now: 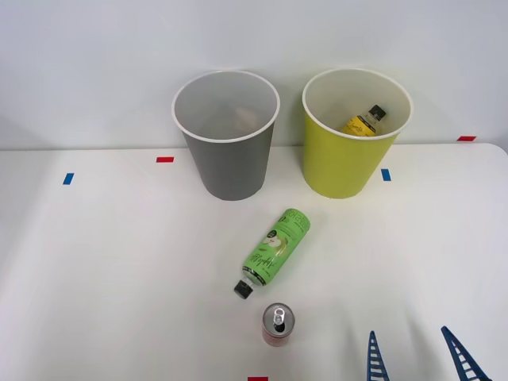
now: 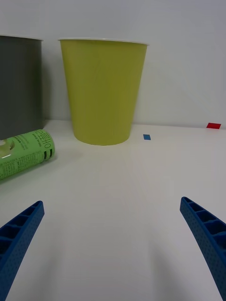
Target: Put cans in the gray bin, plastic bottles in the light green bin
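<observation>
Hovering low over the white table [image 1: 95, 270], my right gripper [image 1: 421, 357] stood spread wide, its two blue ribbed fingers [image 2: 19, 240] well apart and nothing between them. It sat at the near right of the table, to the right of the red can [image 1: 277, 324].

The green-labelled bottle [image 1: 272, 252] lay on its side in the middle of the table. Its long axis ran on a diagonal: the black cap pointed toward me and to my left, while the flat base pointed away and to the right, toward the gap between the two bins. In the wrist view the base end of that bottle [image 2: 23, 153] showed beside the gray bin [image 2: 19, 84].

The can stood upright just nearer to me than the bottle's cap, its silver pull-tab top facing up, close to the cap but apart from it.

The gray bin [image 1: 230, 159] and the light green bin [image 1: 349, 159] stood upright side by side at the far side of the table, gray on the left. Inside the light green bin lay the yellow-labelled bottle [image 1: 363, 121], tilted with its black cap up and to the right.
</observation>
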### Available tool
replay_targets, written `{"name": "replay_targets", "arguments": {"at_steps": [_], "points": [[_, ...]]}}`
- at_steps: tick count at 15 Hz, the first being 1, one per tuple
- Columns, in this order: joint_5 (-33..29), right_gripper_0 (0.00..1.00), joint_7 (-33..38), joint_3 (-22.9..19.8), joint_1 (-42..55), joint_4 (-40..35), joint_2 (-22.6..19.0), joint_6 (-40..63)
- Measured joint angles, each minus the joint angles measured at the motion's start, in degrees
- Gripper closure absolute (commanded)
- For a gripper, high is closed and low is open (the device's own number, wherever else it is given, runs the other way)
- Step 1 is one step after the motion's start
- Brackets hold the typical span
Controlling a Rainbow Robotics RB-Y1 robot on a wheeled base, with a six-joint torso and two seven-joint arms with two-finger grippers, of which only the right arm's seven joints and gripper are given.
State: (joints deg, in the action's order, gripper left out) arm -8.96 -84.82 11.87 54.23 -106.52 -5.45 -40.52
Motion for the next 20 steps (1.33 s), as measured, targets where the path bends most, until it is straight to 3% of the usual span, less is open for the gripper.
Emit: {"name": "replay_targets", "arguments": {"at_steps": [20], "points": [[0.0, 0.0, 0.0, 0.0, 0.0, 0.0, 0.0, 0.0]]}}
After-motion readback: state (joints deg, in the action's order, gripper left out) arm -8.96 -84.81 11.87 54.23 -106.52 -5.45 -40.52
